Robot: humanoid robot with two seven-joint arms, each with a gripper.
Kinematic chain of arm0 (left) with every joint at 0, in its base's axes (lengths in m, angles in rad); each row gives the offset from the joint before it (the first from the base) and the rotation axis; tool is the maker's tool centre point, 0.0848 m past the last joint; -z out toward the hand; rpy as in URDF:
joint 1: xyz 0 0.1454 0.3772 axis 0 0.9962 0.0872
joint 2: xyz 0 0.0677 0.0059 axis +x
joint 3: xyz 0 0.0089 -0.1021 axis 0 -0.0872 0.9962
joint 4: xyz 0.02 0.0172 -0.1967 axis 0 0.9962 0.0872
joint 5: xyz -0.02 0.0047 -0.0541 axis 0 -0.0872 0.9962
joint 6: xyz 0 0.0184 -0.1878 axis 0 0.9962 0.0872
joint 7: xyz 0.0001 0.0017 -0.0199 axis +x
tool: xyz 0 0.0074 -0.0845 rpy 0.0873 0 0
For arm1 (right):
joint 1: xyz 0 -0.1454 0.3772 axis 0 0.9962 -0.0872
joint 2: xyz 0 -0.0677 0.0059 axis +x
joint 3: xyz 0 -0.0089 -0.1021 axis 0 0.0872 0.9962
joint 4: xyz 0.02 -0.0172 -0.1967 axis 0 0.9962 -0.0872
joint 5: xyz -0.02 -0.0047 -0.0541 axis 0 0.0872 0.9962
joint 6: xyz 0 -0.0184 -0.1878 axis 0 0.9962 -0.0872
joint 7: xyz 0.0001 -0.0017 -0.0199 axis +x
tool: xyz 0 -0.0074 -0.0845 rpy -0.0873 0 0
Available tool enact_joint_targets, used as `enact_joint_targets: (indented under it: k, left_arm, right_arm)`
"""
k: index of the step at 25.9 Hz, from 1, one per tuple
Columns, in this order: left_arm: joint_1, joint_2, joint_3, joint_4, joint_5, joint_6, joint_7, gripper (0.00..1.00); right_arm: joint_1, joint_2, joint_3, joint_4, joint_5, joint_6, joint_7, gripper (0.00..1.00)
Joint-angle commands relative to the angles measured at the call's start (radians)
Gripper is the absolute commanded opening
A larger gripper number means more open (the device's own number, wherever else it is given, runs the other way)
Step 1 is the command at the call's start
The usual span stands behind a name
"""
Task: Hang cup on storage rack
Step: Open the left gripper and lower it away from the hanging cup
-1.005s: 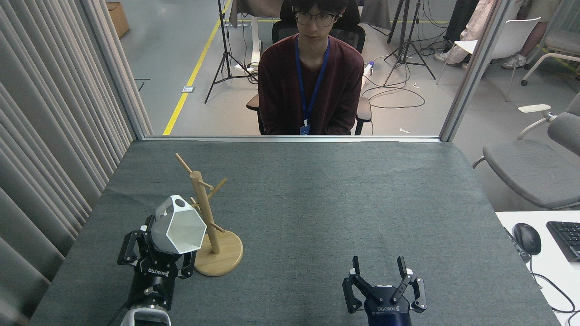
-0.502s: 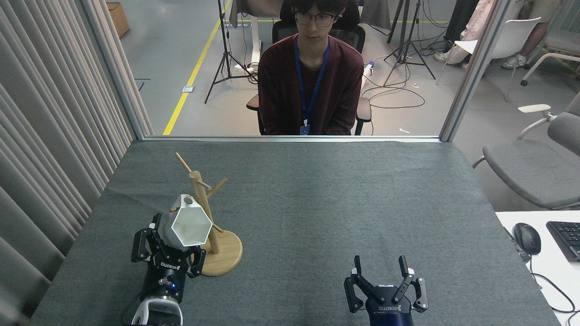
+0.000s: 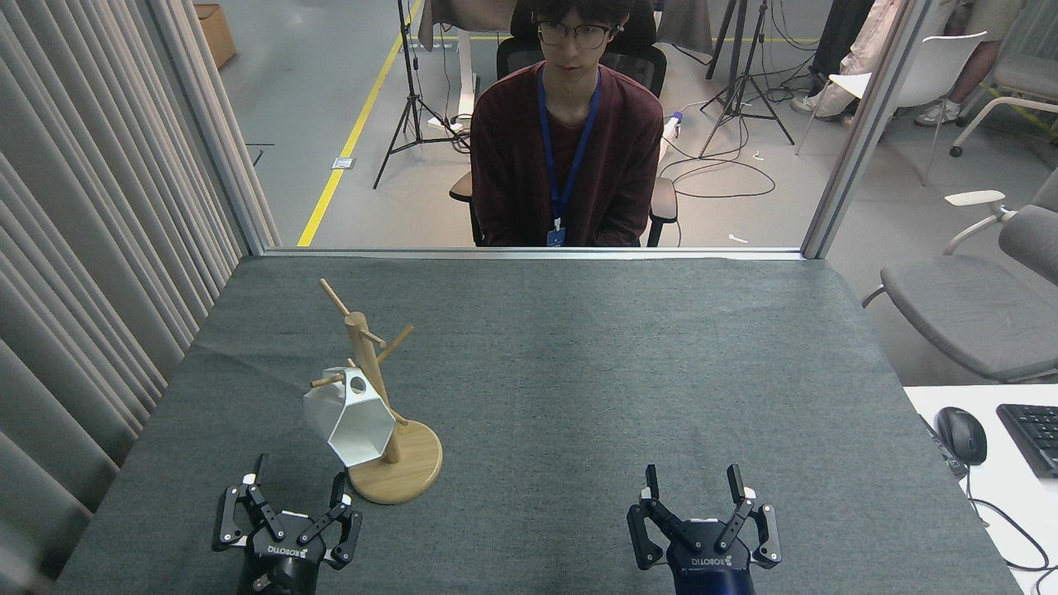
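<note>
The white faceted cup (image 3: 349,420) hangs tilted from a thin peg of the light wooden storage rack (image 3: 382,402), its pierced rim tab over the peg, mouth facing me. The rack's round disc base sits on the grey felt-like counter (image 3: 595,372). My left gripper (image 3: 291,500) is spread wide and empty just below the cup; my right gripper (image 3: 693,487) likewise gapes empty. Both read "ROBOTIQ". A seated person (image 3: 566,149) faces me beyond the counter.

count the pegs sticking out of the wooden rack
4 clearly visible on the storage rack: one top left, two on the upper right, one low right. A fifth carries the cup; others may hide behind it.
</note>
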Motion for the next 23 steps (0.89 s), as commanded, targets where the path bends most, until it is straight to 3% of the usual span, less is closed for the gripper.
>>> enact_joint_targets:
  k: [1,5,7,14,23]
  left_arm:
    - [0.077,0.011,0.015,-0.138,0.186,-0.119,-0.015,1.00]
    - [0.148,0.034,0.037,-0.279,0.488,-0.284,-0.115,1.00]
    - [0.165,0.037,0.041,-0.312,0.576,-0.315,-0.169,1.00]
    - [0.203,0.053,-0.008,-0.319,0.668,-0.406,-0.196,1.00]
    - [0.204,0.053,-0.028,-0.316,0.685,-0.407,-0.230,1.00]
  right_arm:
    - [0.006,-0.017,-0.001,-0.011,0.000,-0.014,-0.001,0.99]
    - [0.034,-0.026,-0.030,-0.023,-0.005,-0.041,0.002,0.99]
    - [0.052,-0.026,-0.050,-0.025,-0.009,-0.072,0.002,0.99]
    - [0.077,-0.028,-0.096,-0.030,-0.026,-0.090,0.000,0.99]
    - [0.075,-0.035,-0.095,-0.033,-0.026,-0.092,-0.001,0.99]
